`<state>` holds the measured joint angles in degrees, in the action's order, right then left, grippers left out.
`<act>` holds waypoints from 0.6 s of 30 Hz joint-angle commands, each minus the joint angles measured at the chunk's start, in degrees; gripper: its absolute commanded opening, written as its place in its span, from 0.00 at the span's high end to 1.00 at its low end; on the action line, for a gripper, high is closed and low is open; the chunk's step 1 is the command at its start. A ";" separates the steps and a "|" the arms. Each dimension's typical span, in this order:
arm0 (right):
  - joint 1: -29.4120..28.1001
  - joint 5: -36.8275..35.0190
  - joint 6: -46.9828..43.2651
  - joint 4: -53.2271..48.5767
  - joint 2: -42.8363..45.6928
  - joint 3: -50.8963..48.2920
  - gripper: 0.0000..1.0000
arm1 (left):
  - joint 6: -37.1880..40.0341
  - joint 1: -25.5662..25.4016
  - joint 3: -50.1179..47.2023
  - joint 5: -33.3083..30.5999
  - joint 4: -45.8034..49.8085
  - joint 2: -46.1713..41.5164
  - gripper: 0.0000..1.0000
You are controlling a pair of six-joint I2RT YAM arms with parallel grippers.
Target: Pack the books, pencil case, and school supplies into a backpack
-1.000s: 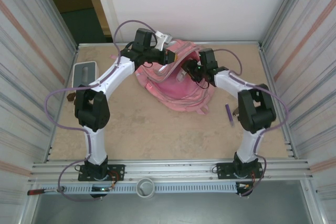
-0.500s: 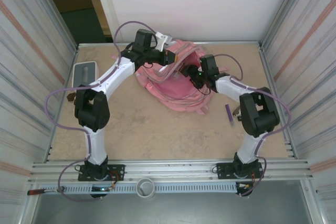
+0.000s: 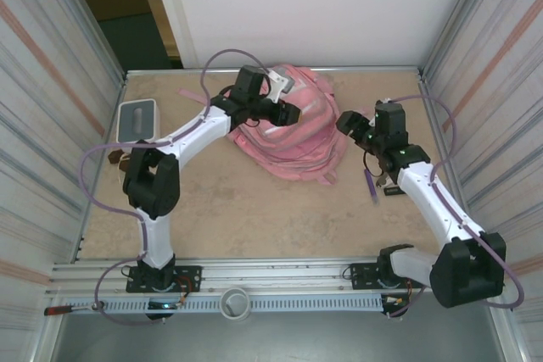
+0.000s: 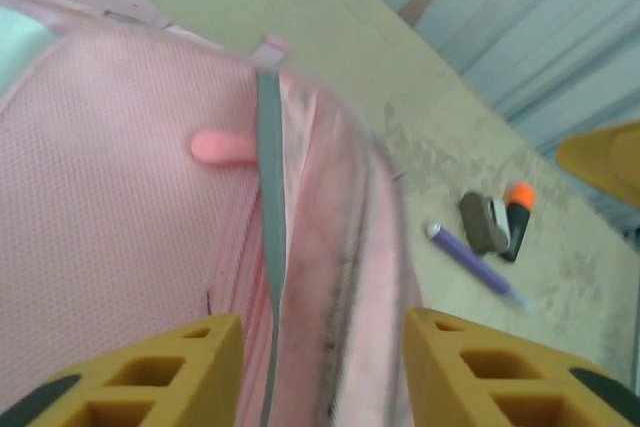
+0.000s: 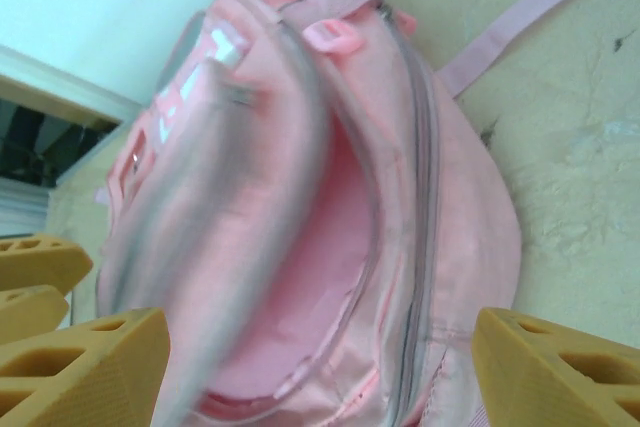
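Backpack (image 3: pixel 299 140) just beneath left gripper (image 3: pixel 293 114)

Pink backpack (image 3: pixel 293 148), grey-trimmed; purple pen (image 4: pixel 476 265); black marker (image 4: pixel 513 232), orange cap.

Top camera looks down — both wrist cameras close on backpack (image 3: pixel 297 142).
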<state>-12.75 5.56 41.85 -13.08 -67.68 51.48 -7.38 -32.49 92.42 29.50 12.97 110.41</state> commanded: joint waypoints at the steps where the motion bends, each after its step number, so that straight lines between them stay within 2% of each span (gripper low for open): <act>1: -3.55 -0.01 -5.22 -1.31 -3.75 3.45 0.23 | 3.99 1.01 -6.31 -6.68 -1.51 -8.21 0.40; 4: -8.65 -3.01 -7.44 -2.40 -10.37 8.39 0.24 | -0.40 5.10 -14.21 -11.85 -7.65 -13.65 0.25; 7: -10.62 -4.39 -6.43 -2.30 -16.63 10.75 0.28 | -10.38 12.36 -16.11 -11.40 -7.84 -13.37 0.24; 10: -10.54 -4.07 -4.94 -1.97 -20.68 11.02 0.34 | -14.42 17.55 -12.61 -9.39 -3.95 -8.47 0.23; 13: -10.54 -5.29 -4.80 -2.44 -22.41 10.42 0.39 | -15.14 19.42 -7.91 -8.97 0.20 -3.30 0.23; 18: -9.67 -6.71 -5.43 -2.33 -22.92 8.70 0.47 | -15.81 20.05 -6.05 -10.96 1.56 1.85 0.25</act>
<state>-23.29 1.45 36.93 -14.98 -90.41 61.36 -20.97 -11.86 84.33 19.18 11.35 110.69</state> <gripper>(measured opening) 0.542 0.758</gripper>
